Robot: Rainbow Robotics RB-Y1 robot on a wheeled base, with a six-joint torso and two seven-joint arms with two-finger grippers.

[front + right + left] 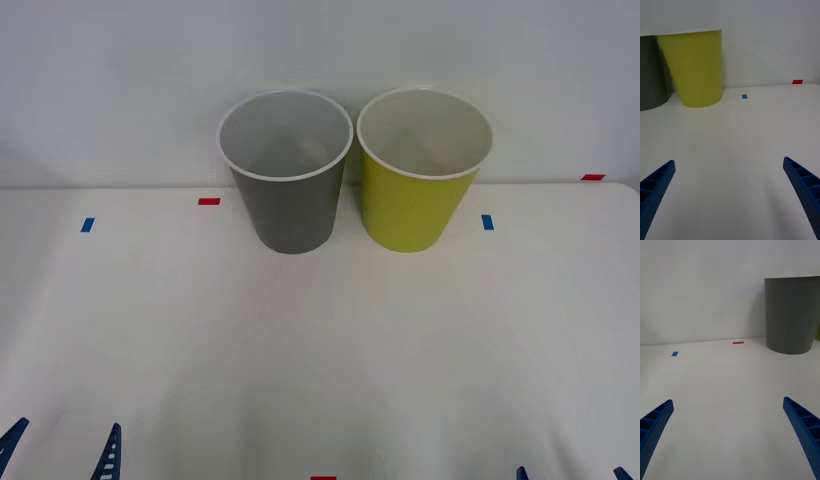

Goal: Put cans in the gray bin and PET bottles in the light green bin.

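Blue left gripper [62, 450] open, right gripper [572, 473] open, raised above the table

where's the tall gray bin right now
In the front view the tall round gray bin stands at the table's far edge by the wall, on the robot's left of the lime-green bin.

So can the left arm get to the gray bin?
Probably yes. The left gripper waits open at the table's near edge, and the table between it and the gray bin is bare. The green bin stands on the far side.
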